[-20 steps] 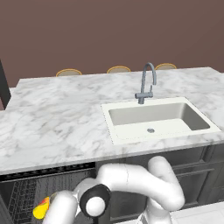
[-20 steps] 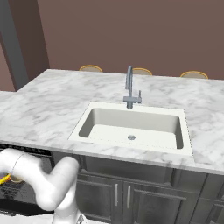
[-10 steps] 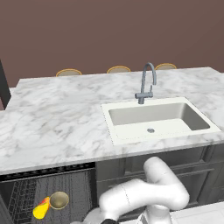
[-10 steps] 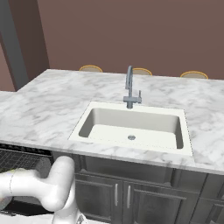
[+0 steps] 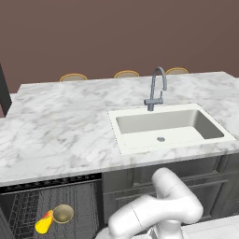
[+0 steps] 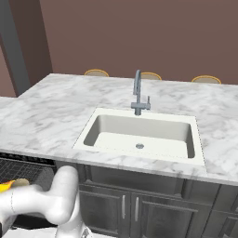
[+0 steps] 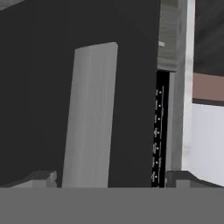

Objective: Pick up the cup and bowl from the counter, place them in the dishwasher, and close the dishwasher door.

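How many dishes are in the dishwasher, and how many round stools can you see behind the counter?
Cups: 1, the yellow cup in the dishwasher
Bowls: 1, the tan bowl beside it
Round stool tops: 3, past the far edge of the counter, for example this one
Total: 5

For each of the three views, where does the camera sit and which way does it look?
Left base view: behind-left, looking down over counter, sink, open dishwasher with cup and bowl; arm lower right.
Right base view: behind-right, same counter and sink; arm lower left.
Hand view: along the open tool, facing dishwasher door handle.
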Tool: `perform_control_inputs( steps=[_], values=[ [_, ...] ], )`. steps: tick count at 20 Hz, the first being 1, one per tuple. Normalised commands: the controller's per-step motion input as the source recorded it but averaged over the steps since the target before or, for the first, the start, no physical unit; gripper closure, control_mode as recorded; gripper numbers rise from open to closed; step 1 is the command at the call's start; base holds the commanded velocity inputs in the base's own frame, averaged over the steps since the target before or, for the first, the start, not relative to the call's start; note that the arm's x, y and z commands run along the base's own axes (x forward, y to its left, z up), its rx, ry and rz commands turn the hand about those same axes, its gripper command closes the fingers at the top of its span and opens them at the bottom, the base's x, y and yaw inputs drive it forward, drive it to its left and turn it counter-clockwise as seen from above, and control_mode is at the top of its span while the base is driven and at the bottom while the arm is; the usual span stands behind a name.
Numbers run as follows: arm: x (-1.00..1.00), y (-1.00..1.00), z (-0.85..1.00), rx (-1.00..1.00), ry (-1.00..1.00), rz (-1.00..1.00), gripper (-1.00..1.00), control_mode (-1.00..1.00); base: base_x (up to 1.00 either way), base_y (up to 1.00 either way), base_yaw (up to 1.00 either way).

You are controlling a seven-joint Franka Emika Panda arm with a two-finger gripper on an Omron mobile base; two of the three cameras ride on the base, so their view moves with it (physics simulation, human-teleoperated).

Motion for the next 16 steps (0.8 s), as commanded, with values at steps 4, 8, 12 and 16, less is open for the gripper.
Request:
perform_control_inputs(
  steps=[4,8,12,16],
  values=[
    [0.19,0.08,-0.83,0.0,-0.11,0.0,-1.0,-1.0,0.0,0.0,0.0],
    [0.24,0.08,-0.79,0.0,-0.14,0.0,-1.0,-1.0,0.0,0.0,0.0],
    [0.3,0.07,-0.53,0.0,-0.2,0.0,-1.0,-1.0,0.0,0.0,0.0],
    [0.47,0.01,-0.3,0.0,-0.26,0.0,-1.0,-1.0,0.0,0.0,0.0]
  ],
)
